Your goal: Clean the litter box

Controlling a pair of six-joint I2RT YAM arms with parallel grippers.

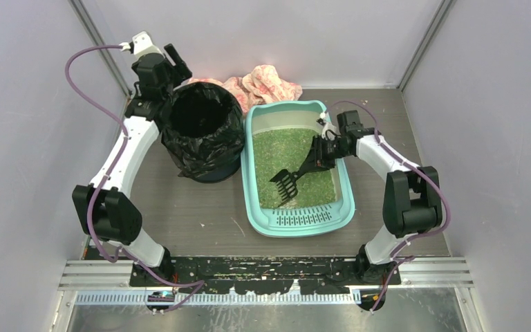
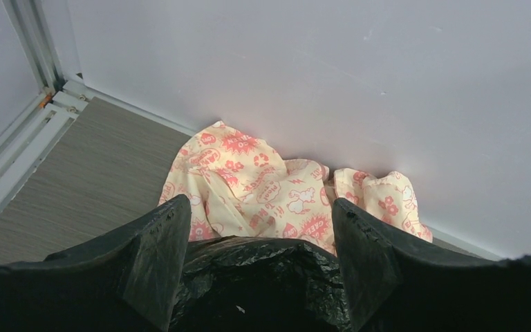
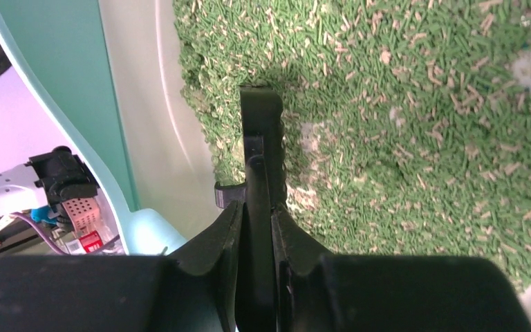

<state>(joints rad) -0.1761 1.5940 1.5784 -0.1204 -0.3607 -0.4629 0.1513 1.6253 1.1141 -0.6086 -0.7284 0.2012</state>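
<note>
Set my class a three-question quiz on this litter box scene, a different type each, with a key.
1. True or false: the patterned cloth lies against the back wall.
2. Fill in: the left gripper sits at the rim of the bag-lined bin, jaws ____.
3. The black scoop, clamped in the right gripper, has its head over: (A) the bin, (B) the green litter in the litter box, (C) the cloth.
Key: 1 true; 2 open; 3 B.
</note>
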